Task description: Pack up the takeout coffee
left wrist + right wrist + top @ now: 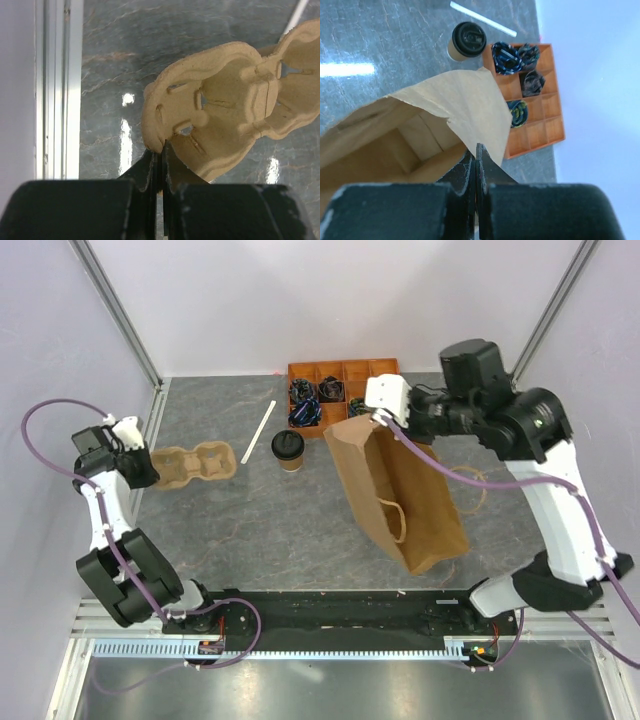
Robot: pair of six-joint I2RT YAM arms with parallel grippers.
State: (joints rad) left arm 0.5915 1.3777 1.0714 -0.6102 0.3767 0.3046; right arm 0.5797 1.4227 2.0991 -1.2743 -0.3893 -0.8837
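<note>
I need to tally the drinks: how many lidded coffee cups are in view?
1. The takeout coffee stands on the table between the cup carrier and the paper bag. The bag's depths are partly hidden.

So the takeout coffee [288, 448] is sitting mid-table [250, 525], with the cup carrier [195, 462] held in the air off to its left and the paper bag [400, 490] lying to its right. The straw [258, 432] is resting between carrier and cup, and the compartment tray [380, 368] is sitting just behind the cup.
</note>
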